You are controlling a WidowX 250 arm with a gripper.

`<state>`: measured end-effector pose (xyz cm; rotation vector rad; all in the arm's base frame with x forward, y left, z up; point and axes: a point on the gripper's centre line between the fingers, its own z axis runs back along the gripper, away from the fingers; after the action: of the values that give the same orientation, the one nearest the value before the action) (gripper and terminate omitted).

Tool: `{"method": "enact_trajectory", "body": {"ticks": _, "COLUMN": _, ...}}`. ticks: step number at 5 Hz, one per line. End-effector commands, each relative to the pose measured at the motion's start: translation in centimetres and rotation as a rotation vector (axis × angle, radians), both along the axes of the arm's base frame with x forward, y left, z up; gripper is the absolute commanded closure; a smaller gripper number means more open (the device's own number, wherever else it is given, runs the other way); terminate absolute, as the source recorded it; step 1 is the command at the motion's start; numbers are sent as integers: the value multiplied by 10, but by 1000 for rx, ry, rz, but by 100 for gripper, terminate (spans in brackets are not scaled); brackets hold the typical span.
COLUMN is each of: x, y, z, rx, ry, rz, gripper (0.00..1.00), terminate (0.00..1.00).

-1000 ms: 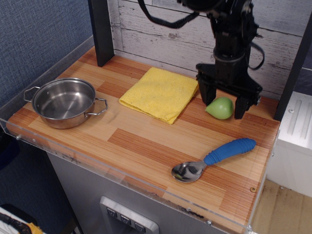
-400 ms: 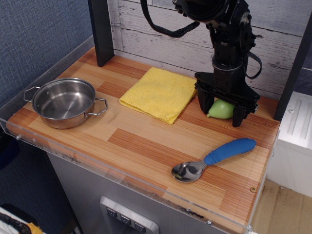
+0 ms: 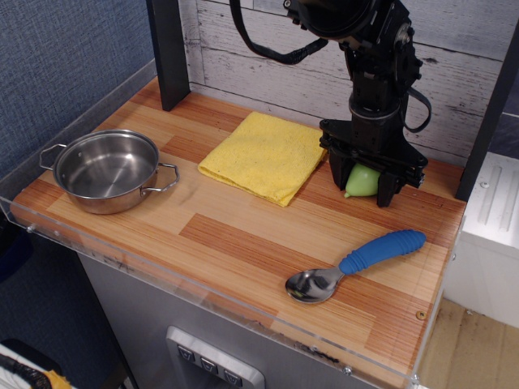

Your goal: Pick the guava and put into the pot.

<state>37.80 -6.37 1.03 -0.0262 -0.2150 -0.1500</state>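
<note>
The guava [image 3: 362,180] is a small light-green fruit resting on the wooden table at the back right, just right of the yellow cloth. My gripper [image 3: 361,193] points down over it with one black finger on each side, closed against the fruit. The guava still sits on the table surface, and its top is hidden by the gripper body. The pot [image 3: 104,172] is a shallow shiny steel pot with two wire loop handles. It stands empty at the left front of the table, far from the gripper.
A folded yellow cloth [image 3: 263,156] lies at the back middle. A spoon with a blue handle [image 3: 357,263] lies at the front right. A black post [image 3: 169,53] stands at the back left. A clear rim [image 3: 203,296] runs along the table's front edge.
The gripper has come down slightly to the left and its fingers have narrowed from wide open to closed against the guava. The guava has shifted a little left.
</note>
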Motion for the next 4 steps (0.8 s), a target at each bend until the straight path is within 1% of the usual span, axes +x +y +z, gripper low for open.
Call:
{"method": "enact_trajectory", "body": {"ticks": 1, "x": 0, "y": -7, "z": 25, "rx": -37, "ry": -14, "rz": -86, "gripper": 100, "terminate": 0}}
{"method": "enact_trajectory", "body": {"ticks": 2, "x": 4, "y": -15, "z": 63, "rx": -72, "ry": -58, "rz": -136, "gripper": 100, "terminate": 0}}
{"method": "enact_trajectory", "body": {"ticks": 3, "x": -10, "y": -8, "z": 104, "rx": -117, "ry": -138, "rz": -138, "gripper": 100, "terminate": 0}}
{"method": "enact_trajectory", "body": {"ticks": 4, "x": -34, "y": 21, "z": 131, "rx": -112, "ry": -155, "rz": -84, "gripper": 100, "terminate": 0}}
